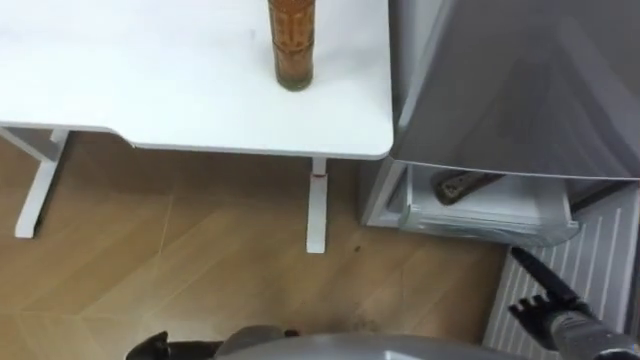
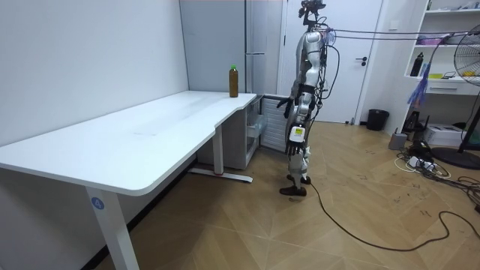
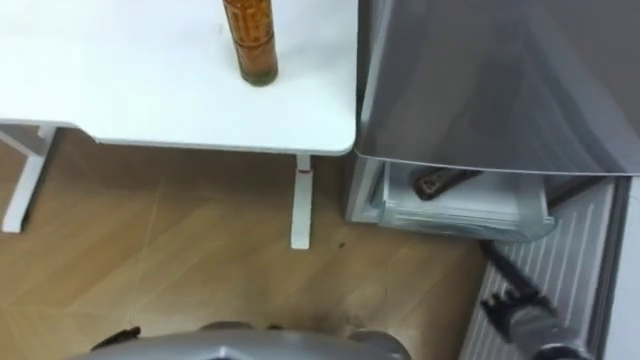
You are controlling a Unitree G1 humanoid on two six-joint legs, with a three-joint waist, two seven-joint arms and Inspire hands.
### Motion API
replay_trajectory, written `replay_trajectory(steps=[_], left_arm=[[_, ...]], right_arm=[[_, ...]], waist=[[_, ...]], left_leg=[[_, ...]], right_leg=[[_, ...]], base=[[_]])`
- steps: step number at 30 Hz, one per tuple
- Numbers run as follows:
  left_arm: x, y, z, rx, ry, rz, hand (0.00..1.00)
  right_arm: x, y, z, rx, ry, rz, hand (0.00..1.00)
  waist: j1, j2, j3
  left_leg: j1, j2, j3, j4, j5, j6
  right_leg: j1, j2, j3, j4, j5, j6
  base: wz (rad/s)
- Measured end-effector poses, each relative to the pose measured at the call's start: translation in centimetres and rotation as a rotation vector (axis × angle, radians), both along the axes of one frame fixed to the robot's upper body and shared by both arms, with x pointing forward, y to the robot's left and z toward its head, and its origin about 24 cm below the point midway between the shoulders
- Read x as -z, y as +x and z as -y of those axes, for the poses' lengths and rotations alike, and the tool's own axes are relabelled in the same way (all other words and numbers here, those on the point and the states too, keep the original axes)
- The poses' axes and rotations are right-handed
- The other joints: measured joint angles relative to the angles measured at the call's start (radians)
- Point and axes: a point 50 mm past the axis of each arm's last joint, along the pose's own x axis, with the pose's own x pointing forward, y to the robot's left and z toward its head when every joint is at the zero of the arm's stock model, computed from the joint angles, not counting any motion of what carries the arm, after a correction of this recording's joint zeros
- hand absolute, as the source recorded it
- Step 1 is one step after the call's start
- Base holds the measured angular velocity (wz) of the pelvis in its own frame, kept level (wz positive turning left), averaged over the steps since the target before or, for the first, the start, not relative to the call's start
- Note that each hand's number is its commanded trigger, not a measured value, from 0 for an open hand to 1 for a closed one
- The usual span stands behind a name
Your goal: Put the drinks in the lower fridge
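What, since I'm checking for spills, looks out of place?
Nothing stands out: the bottle stands upright on the white table, what looks like another bottle lies in the open fridge drawer, and no spill shows.

No print can be read anywhere. The brown bottle at the top centre of the left eye view, standing on the white tabletop, wears a patterned label whose marks are too blurred to make out. In the lower left of the room view, a small round blue sticker on the tabletop's near leg bears a white mark too small to read.
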Motion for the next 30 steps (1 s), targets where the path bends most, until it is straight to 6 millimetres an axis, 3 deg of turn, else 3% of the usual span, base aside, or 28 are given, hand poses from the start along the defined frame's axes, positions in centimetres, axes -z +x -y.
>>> replay_trajectory(steps=[4, 8, 11, 19, 30], left_arm=[[0.0, -1.6, -0.1, -0.017, 0.008, -0.034, 0.0], [0.1, -2.7, 0.1, -0.005, 0.005, -0.07, 0.0], [0.1, -3.2, 0.1, 0.012, 0.002, -0.098, 0.0], [0.3, -3.5, 0.6, 0.105, -0.006, -0.163, 0.0], [0.4, -1.7, 0.9, 0.245, 0.003, -0.184, 0.0]], right_arm=[[1.1, -3.3, -1.8, -0.192, 0.008, -0.156, 0.0], [1.5, -3.9, -2.9, -0.374, 0.031, -0.223, 0.0], [1.6, -4.1, -3.3, -0.539, 0.028, -0.262, 0.0], [2.0, -5.3, -4.4, -0.672, 0.08, -0.295, 0.0], [2.0, -5.5, -4.6, -0.719, 0.073, -0.32, 0.0]], waist=[[-0.014, 0.008, 0.0005], [-0.012, 0.011, 0.0022], [-0.009, 0.009, 0.0092], [0.001, 0.008, 0.0102], [0.002, 0.006, 0.0093]], left_leg=[[0.035, -0.001, 0.006, -0.004, -0.001, 0.001], [0.039, 0.002, 0.013, -0.004, -0.002, 0.0], [0.072, 0.003, 0.017, -0.018, -0.007, -0.003], [0.104, 0.003, 0.02, -0.035, -0.014, -0.008], [0.1, 0.01, 0.039, -0.033, -0.028, -0.011]], right_leg=[[0.031, 0.003, 0.015, -0.012, 0.003, 0.004], [0.03, 0.006, 0.028, -0.012, 0.003, 0.003], [0.063, 0.011, 0.034, -0.031, 0.004, 0.002], [0.096, 0.013, 0.033, -0.053, 0.004, 0.003], [0.093, 0.022, 0.061, -0.064, 0.005, 0.001]], base=[[-0.04], [-0.1], [-0.05], [0.0], [-0.06]])
